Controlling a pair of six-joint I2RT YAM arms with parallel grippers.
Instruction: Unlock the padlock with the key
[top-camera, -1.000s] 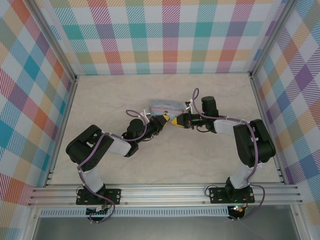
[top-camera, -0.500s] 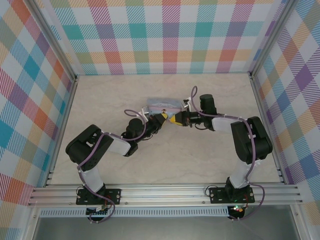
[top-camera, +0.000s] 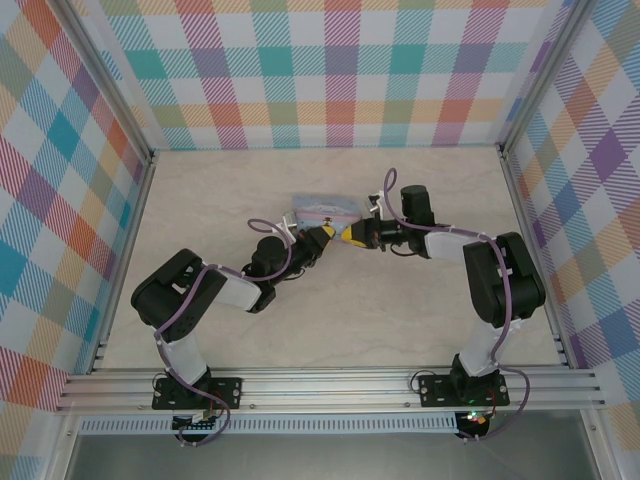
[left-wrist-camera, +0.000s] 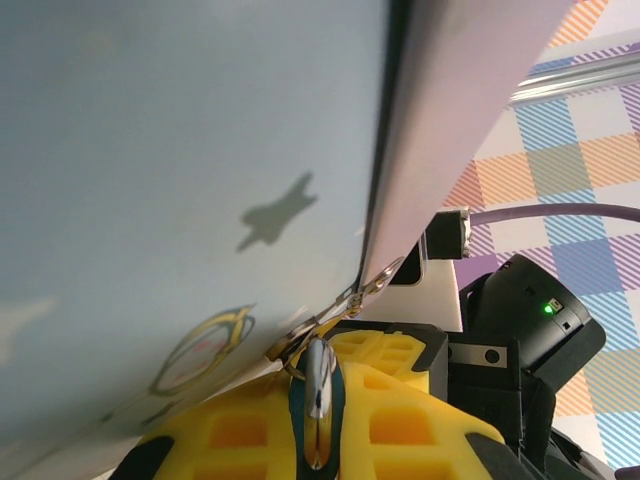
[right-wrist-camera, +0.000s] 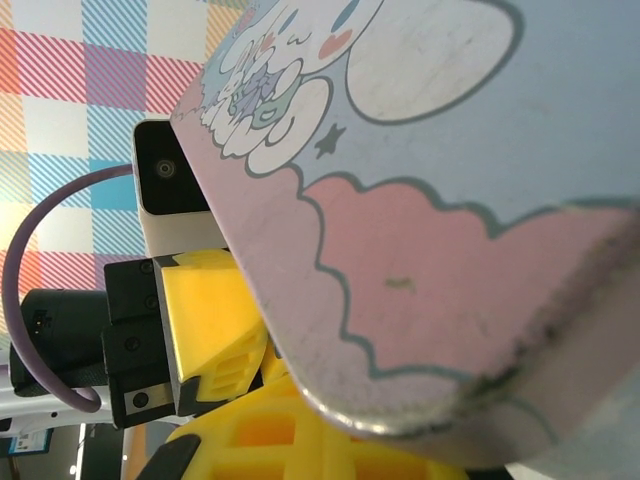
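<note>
The padlock (left-wrist-camera: 320, 385), tiny and blue-teal with a shiny metal face, is pinched between my left gripper's yellow pads (left-wrist-camera: 230, 430). Its thin shackle reaches up to the metal clasp (left-wrist-camera: 345, 305) on the tin's edge. In the top view my left gripper (top-camera: 325, 236) and right gripper (top-camera: 352, 234) meet tip to tip just in front of the pastel-blue tin (top-camera: 322, 208). My right gripper (right-wrist-camera: 290, 435) has its yellow pads pressed together under the tin's corner. The key is hidden.
The cartoon-printed tin (right-wrist-camera: 420, 200) looms right over both grippers, and its flat side (left-wrist-camera: 180, 150) stands close to the left wrist camera. Checked walls (top-camera: 340, 70) enclose the table (top-camera: 420, 320) at the back and on both sides.
Both gripper tips have crept slightly away from the bases, toward the tin, and the tin has shifted a little and sits more level. Both grippers stay shut.
</note>
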